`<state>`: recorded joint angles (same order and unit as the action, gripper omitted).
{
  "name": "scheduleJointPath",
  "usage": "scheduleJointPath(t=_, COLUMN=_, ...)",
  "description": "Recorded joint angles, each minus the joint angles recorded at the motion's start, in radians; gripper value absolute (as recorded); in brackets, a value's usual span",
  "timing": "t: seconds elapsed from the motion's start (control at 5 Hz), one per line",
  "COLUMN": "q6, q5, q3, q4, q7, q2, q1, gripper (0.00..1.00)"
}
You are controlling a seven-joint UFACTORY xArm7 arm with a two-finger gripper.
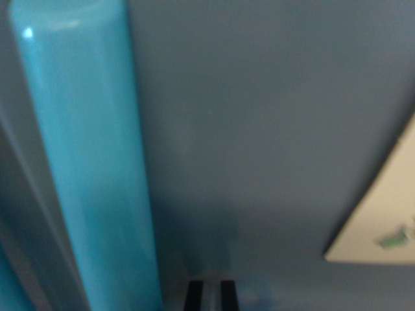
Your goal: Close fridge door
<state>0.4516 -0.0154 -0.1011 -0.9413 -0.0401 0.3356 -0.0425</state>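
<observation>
The wrist view sits very close to the fridge door (272, 116), whose flat grey-blue face fills nearly the whole picture from about 12 o'clock round to 6. Of the gripper (211, 297) only two dark tips with a gap between them show, poking up from the bottom edge at 6 o'clock. They seem to touch or nearly touch the door face, with a soft shadow just above them, but the blur makes contact hard to confirm.

How far the jaws are spread I cannot tell, since so little of them is in frame. Nothing appears to be held.

The handle (87, 162), a glossy turquoise bar, lies toward 10 o'clock from the gripper. Its long axis runs nearly upright, leaning slightly so the top end is at 11 o'clock and the lower end at 7. It stands just beside the gripper tips, not between the jaws.

So the door lies straight ahead of the gripper, and my judgement is that the closing move is a push forward into the face rather than a pull on the handle.

A pale label (382, 214) with a small green mark is cut off by the edge at 4 o'clock. The fridge body, the hinge and how far the door stands open are all out of sight. Everything is soft and out of focus.
</observation>
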Motion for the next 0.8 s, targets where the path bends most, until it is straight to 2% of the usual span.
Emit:
scheduleJointPath(t=0.2, q6=-0.005, q5=0.0000, q3=-0.010, q4=-0.037, q7=0.000, q2=-0.043, q1=0.0000, gripper=1.00)
scheduleJointPath(t=0.4, q6=-0.005, q5=0.0000, q3=-0.010, q4=-0.037, q7=0.000, q2=-0.043, q1=0.0000, gripper=1.00)
scheduleJointPath(t=0.6, q6=-0.007, q5=0.0000, q3=-0.016, q4=-0.061, q7=0.000, q2=-0.069, q1=0.0000, gripper=1.00)
scheduleJointPath(t=0.8, q6=-0.007, q5=0.0000, q3=-0.016, q4=-0.061, q7=0.000, q2=-0.069, q1=0.0000, gripper=1.00)
